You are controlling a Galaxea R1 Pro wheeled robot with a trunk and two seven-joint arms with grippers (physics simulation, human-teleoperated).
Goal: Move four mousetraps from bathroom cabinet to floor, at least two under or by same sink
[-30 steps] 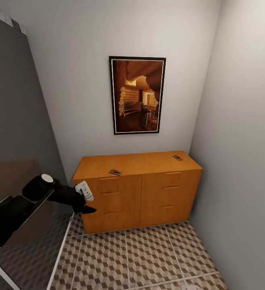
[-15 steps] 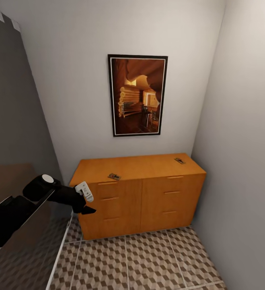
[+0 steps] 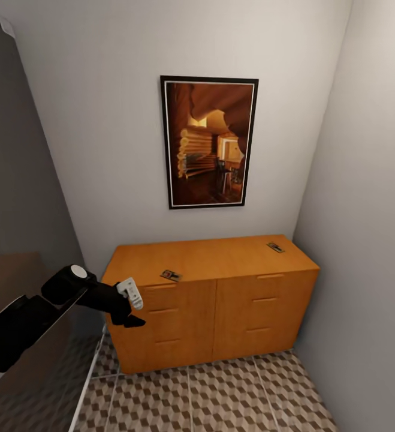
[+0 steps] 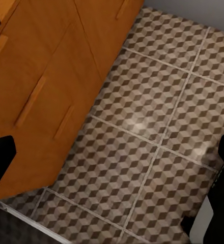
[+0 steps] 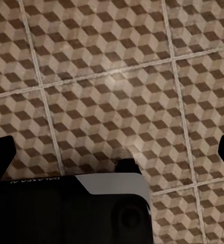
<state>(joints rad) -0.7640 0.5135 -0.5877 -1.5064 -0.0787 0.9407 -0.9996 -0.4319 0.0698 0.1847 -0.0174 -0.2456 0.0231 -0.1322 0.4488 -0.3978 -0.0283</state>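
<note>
While your head camera looks down into the corner, you have the cabinet (image 3: 212,300) sitting in the lower middle of the frame, its back against the pale wall and its right end close to the side wall. Two mousetraps lie on its flat top: one mousetrap (image 3: 171,275) near the front edge, left of centre, and a second mousetrap (image 3: 275,247) toward the back right corner of the top. Both lie flat and well apart from each other. You see drawer fronts with bar handles below them, all closed.

Above the cabinet, in the upper middle of the frame, a framed picture (image 3: 209,142) hangs on the wall.

Your left gripper (image 3: 131,309) shows at the lower left of the head view, held in the air in front of the cabinet's left end, level with the upper drawers and touching nothing. Its fingers stand apart with nothing between them; in the left wrist view the dark fingertips sit at opposite edges with only cabinet front and bathroom floor (image 4: 142,132) between.

Your right gripper (image 5: 112,152) points down at the patterned tiles in the right wrist view, its fingertips also spread wide at the frame's two sides, holding nothing.

The tiled floor (image 3: 221,396) fills the bottom of the head view.
</note>
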